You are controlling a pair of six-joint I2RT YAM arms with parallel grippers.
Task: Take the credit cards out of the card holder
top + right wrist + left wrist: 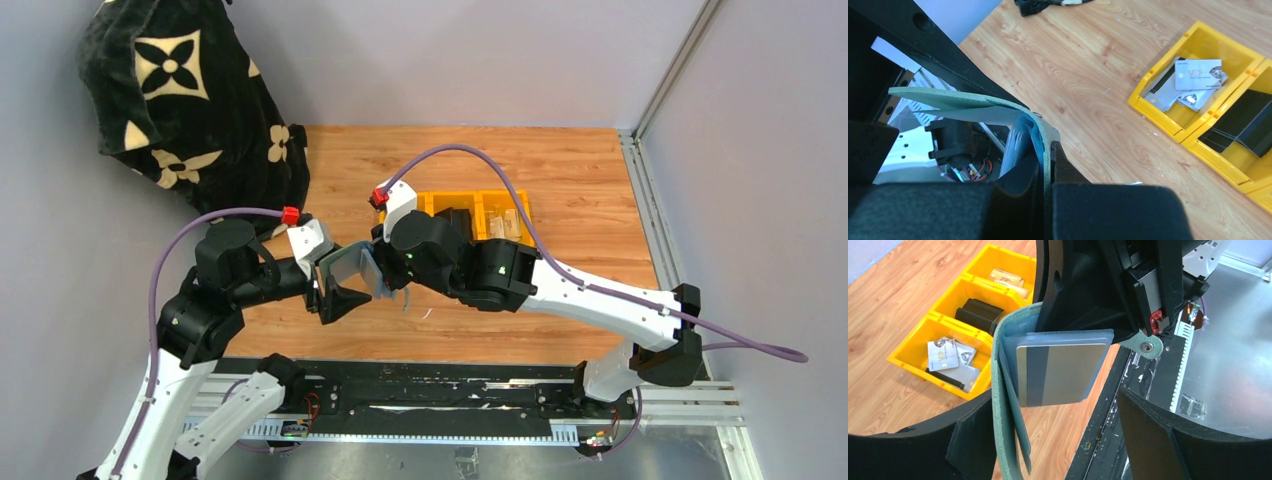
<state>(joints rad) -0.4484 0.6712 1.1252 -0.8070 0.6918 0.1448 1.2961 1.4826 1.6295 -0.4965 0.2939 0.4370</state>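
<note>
We see the two arms meeting over the middle of the wooden surface (590,170) in the overhead view, with the card holder (352,266) held up in the air between them. The right hand (1050,167) is clenched on the holder's sage-green edge at the lower centre of its own wrist view, one black finger pressed to each side of the flap. The left hand (1053,435) is released. Its fingers (965,440) stand wide apart along the bottom of the left wrist view, and the holder's green flap hangs just beside the one on the left of the frame. A credit card (1063,372), silvery tan with a grey stripe, sticks partway out of a grey-blue pocket in the centre of that view, above the spread fingers and gripped by neither. A row of yellow bins (923,374) sits on the surface in the upper left of the same view. The nearest compartment holds loose cards (945,354), and the next holds a black wallet-like item (979,314).
</note>
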